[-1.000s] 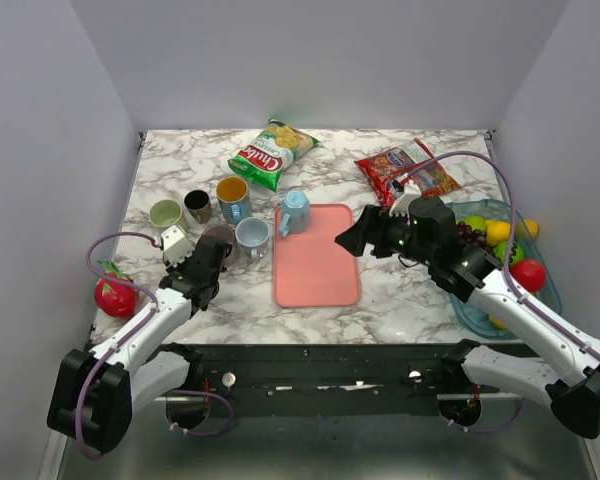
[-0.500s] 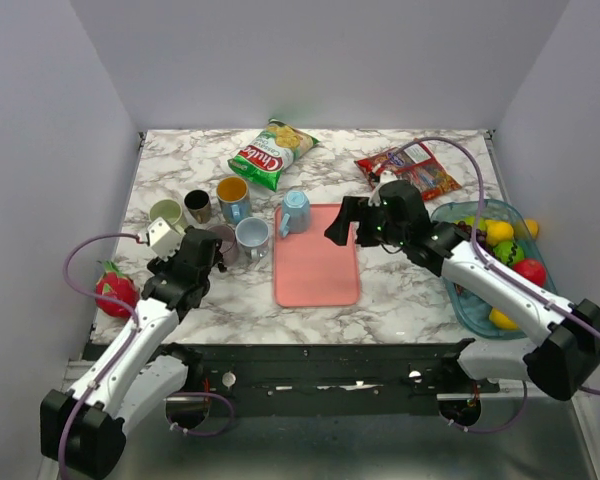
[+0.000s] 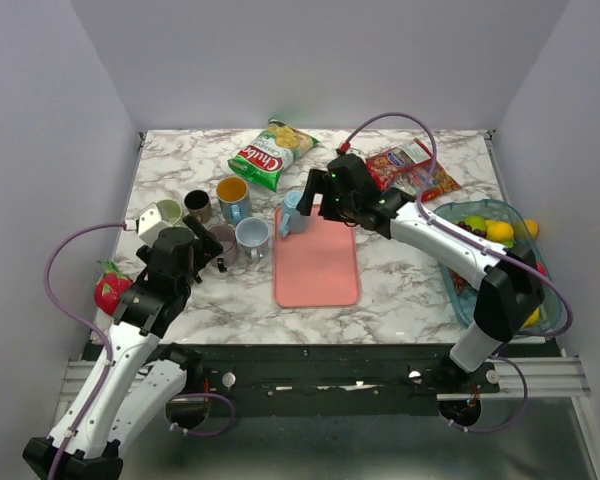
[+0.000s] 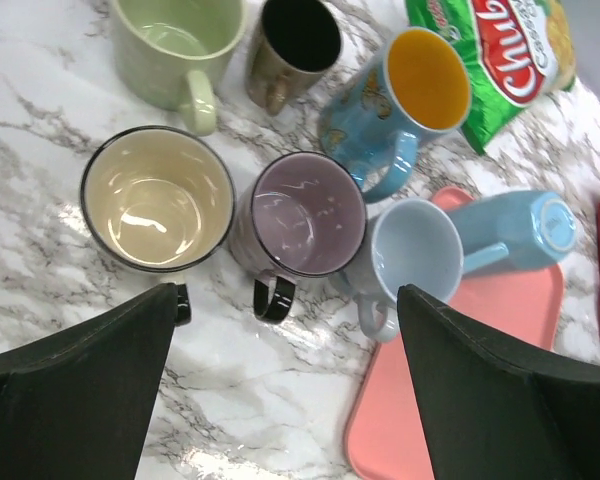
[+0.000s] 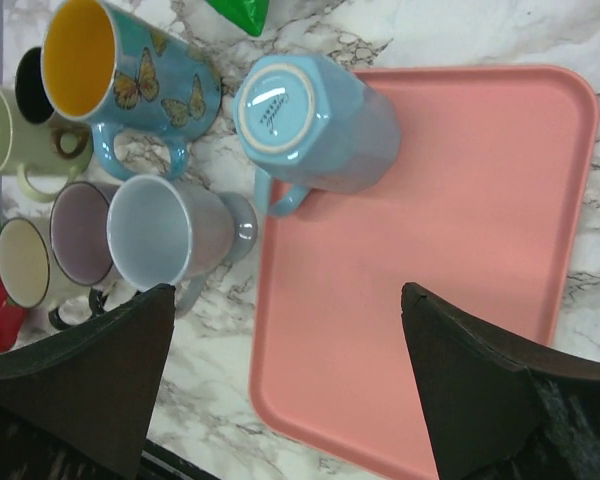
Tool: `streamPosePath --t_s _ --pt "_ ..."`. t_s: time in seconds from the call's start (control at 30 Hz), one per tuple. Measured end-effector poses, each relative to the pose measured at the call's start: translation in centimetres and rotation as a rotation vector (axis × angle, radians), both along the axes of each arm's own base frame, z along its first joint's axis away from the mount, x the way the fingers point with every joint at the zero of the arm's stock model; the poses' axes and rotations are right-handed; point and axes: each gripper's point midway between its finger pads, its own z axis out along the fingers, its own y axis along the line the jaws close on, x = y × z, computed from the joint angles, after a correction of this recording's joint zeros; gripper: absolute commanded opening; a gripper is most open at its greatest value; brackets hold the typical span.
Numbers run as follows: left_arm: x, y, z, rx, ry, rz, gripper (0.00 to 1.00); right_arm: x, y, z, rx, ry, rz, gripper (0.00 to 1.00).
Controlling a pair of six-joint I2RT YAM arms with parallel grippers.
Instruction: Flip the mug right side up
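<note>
Marble table is holding a pink tray; the upside-down light blue mug is sitting on its far left corner. The right gripper is hovering above, jaws wide apart, and should be squeezing the mug's sides, not its handle.

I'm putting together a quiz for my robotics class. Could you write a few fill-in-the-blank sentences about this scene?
1. The mug with its base up stands on the ____ tray.
2. The left pincer and the right pincer are both ____.
3. The chip bag beside the butterfly mug is ____.
Missing words: pink; open; green.
</note>
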Motion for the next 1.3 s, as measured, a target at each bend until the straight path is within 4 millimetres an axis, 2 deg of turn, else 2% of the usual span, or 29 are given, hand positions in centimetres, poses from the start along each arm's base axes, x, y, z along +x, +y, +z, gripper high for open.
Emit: streamPosePath --t_s 0.13,0.23,0.33,0.47,0.63,0.77,1.03,1.3 --pt "0.7 -1.7 1.3 0.018 -0.013 -0.123 0.99 2.0 2.2 -0.2 -0.008 0.016 -0.092 1.0" --pt "1.3 -2.8 1.6 0.025 -0.03 -0.192 0.99 2.9 2.6 -1.5 -0.034 0.03 -0.185 1.0" --pt "1.9 -3.9 1.6 0.025 -0.046 -0.254 0.99 3.4 2.5 -3.4 -0.073 0.052 -0.252 1.0" --pt "2.4 -5.2 1.2 0.016 -0.047 -0.318 0.99 4.1 3.8 -5.4 -0.107 0.078 -0.28 1.0" --pt "2.6 -6.0 1.4 0.001 -0.066 -0.36 0.99 4.4 4.6 -7.6 -0.131 0.123 -0.313 1.0" --pt "2.6 -6.2 1.5 -0.003 -0.07 -0.368 0.99 4.2 4.5 -8.9 -0.147 0.155 -0.35 1.0" --pt "2.6 -6.1 1.4 -0.005 -0.07 -0.366 0.99 4.5 4.6 -8.6 -0.134 0.163 -0.391 0.98" --pt "2.6 -6.1 1.4 -0.005 -0.069 -0.366 0.99 4.9 4.8 -8.5 -0.141 0.156 -0.393 0.79"
